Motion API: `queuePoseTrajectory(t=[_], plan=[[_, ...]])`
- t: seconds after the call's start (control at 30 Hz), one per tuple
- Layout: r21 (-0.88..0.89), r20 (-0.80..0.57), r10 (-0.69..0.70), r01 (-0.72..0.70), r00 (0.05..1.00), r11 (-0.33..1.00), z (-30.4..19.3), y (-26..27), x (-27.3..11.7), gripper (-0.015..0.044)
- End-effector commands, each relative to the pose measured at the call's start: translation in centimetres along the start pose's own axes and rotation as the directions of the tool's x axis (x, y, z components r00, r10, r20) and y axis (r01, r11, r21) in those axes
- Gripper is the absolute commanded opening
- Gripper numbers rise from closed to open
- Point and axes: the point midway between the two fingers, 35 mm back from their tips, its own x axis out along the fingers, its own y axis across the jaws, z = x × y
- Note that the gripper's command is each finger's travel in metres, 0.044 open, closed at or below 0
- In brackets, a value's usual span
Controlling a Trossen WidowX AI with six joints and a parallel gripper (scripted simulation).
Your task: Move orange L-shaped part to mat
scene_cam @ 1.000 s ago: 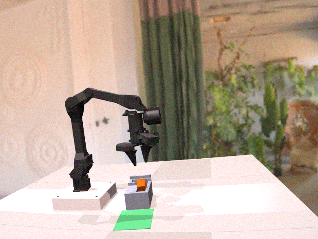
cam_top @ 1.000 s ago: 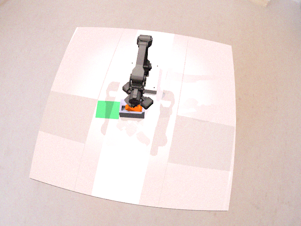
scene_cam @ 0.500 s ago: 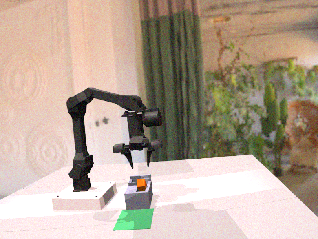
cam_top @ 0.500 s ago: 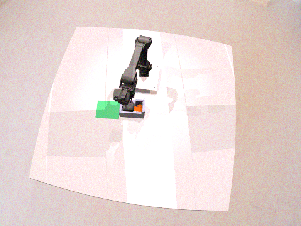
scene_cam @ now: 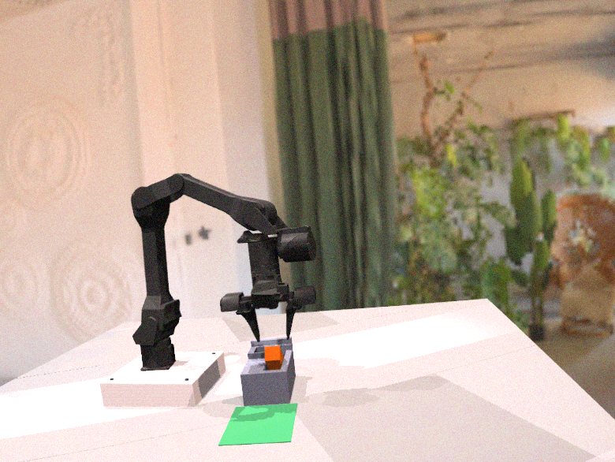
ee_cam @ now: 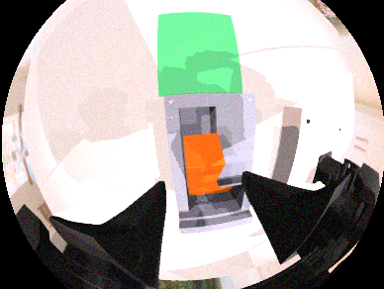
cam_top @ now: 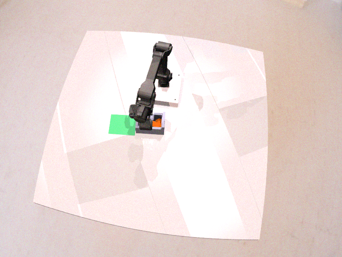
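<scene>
The orange part (cam_top: 156, 123) (scene_cam: 273, 354) (ee_cam: 202, 150) is tilted in the grey tray (cam_top: 149, 131) (scene_cam: 266, 389) (ee_cam: 249, 126). Its end toward the green mat (cam_top: 116, 124) (scene_cam: 259, 428) (ee_cam: 195, 35) is raised out of the pocket, and its L-shaped end sits low at the far side from the mat. My gripper (scene_cam: 273, 339) (ee_cam: 205, 182) is open and empty, pointing down over the tray. In the wrist view one fingertip shows on each side of the part, with gaps between. In the top view the arm hides the fingertips and part of the tray.
The mat lies flat against the tray's end, with the arm's shadow on it. The white base block (cam_top: 167, 95) (scene_cam: 149, 389) of the arm stands beside the tray. The tray walls and rim rise around the pocket.
</scene>
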Motion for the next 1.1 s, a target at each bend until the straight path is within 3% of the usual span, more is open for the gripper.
queuePoseTrajectory(t=[0.0,0.8,0.97,1.07], plan=[[0.004,-0.005,-0.007,0.007,1.0,1.0,-0.1,-0.1,0.8,0.028],[0.004,-0.005,-0.007,0.007,1.0,1.0,-0.1,-0.2,4.3,0.028],[0.001,-0.001,-0.004,0.004,1.0,1.0,0.0,-0.1,3.9,0.0149],[0.001,-0.001,-0.004,0.004,1.0,1.0,0.0,-0.1,3.9,0.0129]])
